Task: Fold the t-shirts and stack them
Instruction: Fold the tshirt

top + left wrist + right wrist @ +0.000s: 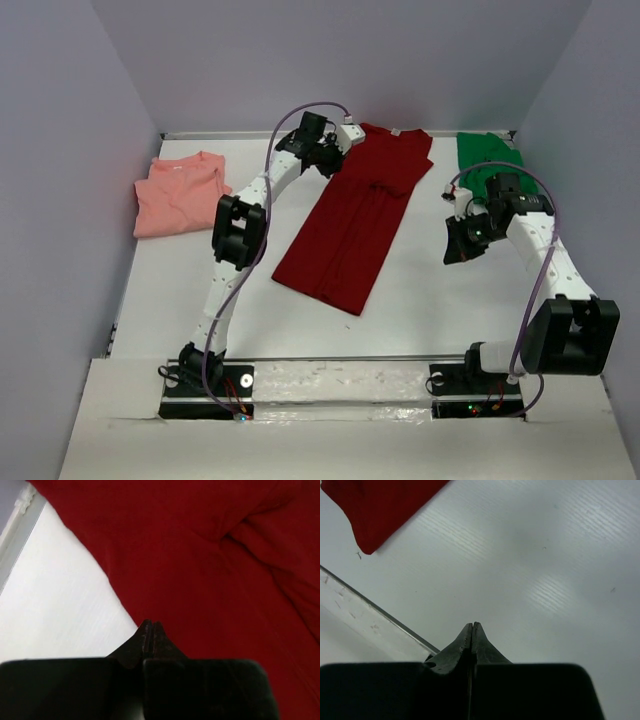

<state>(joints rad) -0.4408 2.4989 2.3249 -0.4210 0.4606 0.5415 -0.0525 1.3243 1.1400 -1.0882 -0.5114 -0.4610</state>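
- Table: white top, all three t-shirts lie on it. The walls crowd the far corners, so there is little room to swing cloth there.
- Dark red t-shirt: middle of the table, laid out as a long narrow strip.
  - The long axis runs diagonally. The collar end points to the far wall and the hem end to the near left.
  - There is a wrinkle ridge about a third of the way down from the collar, also clear in the left wrist view.
  - Risk: it looks only partly folded. Pulling one edge would likely drag the whole strip askew or undo the lengthwise fold, and that ridge could get folded in and make the stack lumpy.
- Salmon pink t-shirt: far left, by the wall, in a rough squarish bundle well apart from the red one.
- Green t-shirt: far right corner, bunched and partly hidden behind the right arm.
  - Risk: that arm could snag it when it moves.
- Left gripper: at the red shirt's left edge near the collar end.
  - The jaws are pressed together with no cloth visible between them.
  - Can't tell whether the tips touch the fabric. A closed claw would just push the cloth, so it needs to open first.
- Right gripper: over bare table between the red and green shirts, jaws closed together and holding nothing.
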